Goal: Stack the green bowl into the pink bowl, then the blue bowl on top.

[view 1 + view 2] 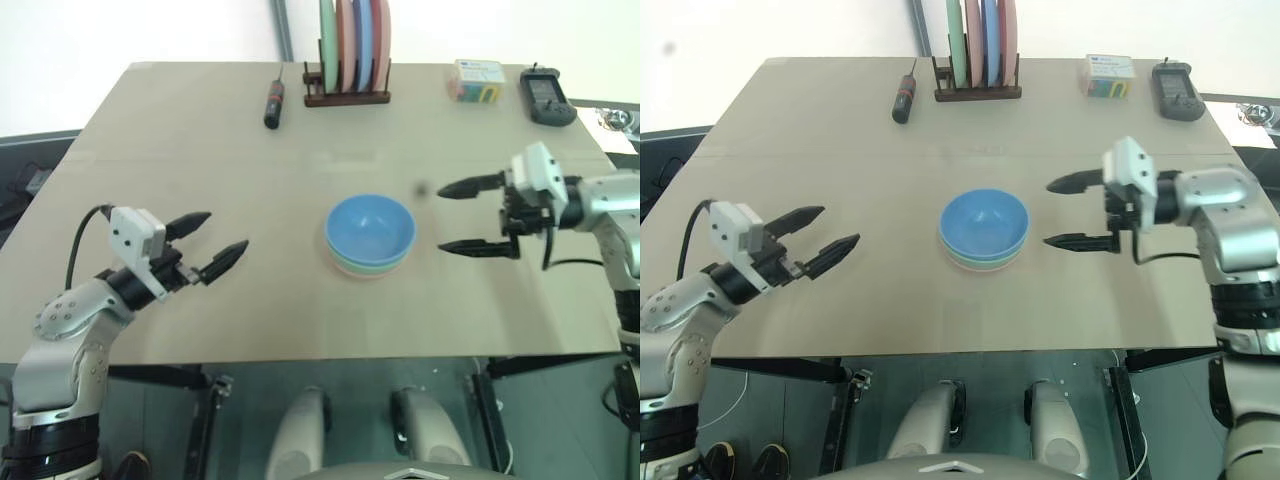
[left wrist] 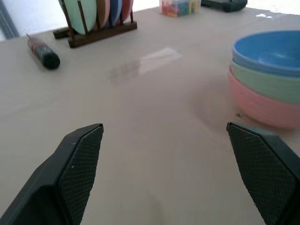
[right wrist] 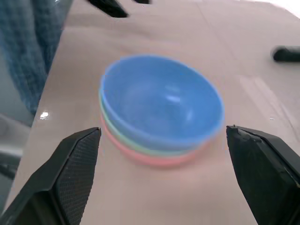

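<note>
Three bowls stand nested at the table's middle: the blue bowl [image 1: 371,227] on top, the green bowl [image 2: 267,82] under it, the pink bowl [image 2: 260,106] at the bottom. My right gripper [image 1: 462,216] hovers to the right of the stack, open and empty, fingers pointing at the bowls. My left gripper [image 1: 214,243] is open and empty to the left of the stack, well apart from it.
A wooden rack [image 1: 347,97] with upright coloured plates stands at the table's far edge. A black-and-red screwdriver [image 1: 272,103] lies left of it. A small colourful box [image 1: 477,80] and a black device [image 1: 546,97] sit at the far right.
</note>
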You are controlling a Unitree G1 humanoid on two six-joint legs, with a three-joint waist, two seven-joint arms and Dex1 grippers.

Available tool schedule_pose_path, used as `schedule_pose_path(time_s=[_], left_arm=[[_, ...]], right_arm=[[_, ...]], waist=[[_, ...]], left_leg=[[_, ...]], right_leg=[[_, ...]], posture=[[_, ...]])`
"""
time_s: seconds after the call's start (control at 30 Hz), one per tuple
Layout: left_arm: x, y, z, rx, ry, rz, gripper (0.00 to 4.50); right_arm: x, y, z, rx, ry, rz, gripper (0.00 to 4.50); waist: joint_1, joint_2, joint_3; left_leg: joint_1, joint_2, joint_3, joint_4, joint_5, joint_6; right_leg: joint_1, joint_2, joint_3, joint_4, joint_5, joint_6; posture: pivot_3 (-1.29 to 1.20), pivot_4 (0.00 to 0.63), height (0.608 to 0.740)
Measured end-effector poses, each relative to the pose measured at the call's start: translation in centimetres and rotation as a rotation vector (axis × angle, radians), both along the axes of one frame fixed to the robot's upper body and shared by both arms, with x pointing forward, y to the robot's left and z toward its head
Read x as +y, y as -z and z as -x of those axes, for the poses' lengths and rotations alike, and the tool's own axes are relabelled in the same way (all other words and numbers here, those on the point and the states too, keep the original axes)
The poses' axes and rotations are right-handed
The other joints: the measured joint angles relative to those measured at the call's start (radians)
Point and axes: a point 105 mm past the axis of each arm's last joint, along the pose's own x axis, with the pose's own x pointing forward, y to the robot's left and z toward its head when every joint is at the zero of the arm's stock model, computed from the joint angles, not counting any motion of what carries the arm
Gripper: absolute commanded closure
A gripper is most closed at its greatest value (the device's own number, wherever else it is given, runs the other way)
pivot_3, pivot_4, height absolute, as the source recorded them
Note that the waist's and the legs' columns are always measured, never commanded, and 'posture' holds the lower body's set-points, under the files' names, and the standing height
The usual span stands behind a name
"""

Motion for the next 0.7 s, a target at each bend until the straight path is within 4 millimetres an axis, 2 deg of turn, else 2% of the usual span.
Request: schedule_pose_path(time_s=[0.07, 0.17, 0.3, 0.43, 0.7], left_arm=[[-0.2, -0.2, 1.0, -0.005, 0.010, -0.004, 0.00], [-0.3, 0.2, 2.3, 0.021, 0.026, 0.001, 0.00], [-0.8, 0.6, 4.0, 0.052, 0.085, 0.004, 0.00], [-0.5, -0.1, 5.0, 0.045, 0.133, 0.011, 0.00], [-0.5, -1.7, 5.8, -0.009, 0.189, 0.015, 0.00]], right_arm=[[-2.0, 1.2, 0.4, 0.033, 0.078, -0.031, 0.03], [-3.7, 3.2, 1.1, 0.072, 0.141, -0.047, 0.03], [-6.1, 4.4, 1.7, 0.076, 0.198, -0.054, 0.03], [-7.7, 4.0, 2.1, 0.043, 0.214, -0.064, 0.03], [-8.6, 2.8, 2.8, 0.019, 0.174, -0.119, 0.03]], waist=[[-0.001, -0.001, 0.000], [-0.007, 0.000, 0.000], [-0.009, 0.000, 0.000], [-0.009, 0.000, 0.000], [-0.009, 0.000, 0.000]], left_leg=[[0.002, 0.000, 0.001, 0.000, 0.000, 0.000], [0.002, 0.001, 0.002, 0.001, 0.000, 0.000], [0.002, 0.001, 0.003, 0.003, 0.000, 0.000], [0.002, 0.001, 0.004, 0.004, 0.000, 0.000], [0.002, 0.001, 0.004, 0.004, 0.000, 0.000]], right_leg=[[0.001, 0.000, 0.000, 0.000, 0.000, 0.000], [0.001, 0.000, 0.002, 0.001, -0.002, -0.002], [0.001, 0.001, 0.003, 0.002, -0.002, -0.003], [0.001, 0.002, 0.004, 0.002, -0.003, -0.003], [0.001, 0.002, 0.004, 0.002, -0.004, -0.001]], posture=[[0.00, 0.150, 0.740], [0.00, 0.150, 0.740], [0.00, 0.150, 0.740], [0.00, 0.150, 0.740], [0.00, 0.150, 0.740]])
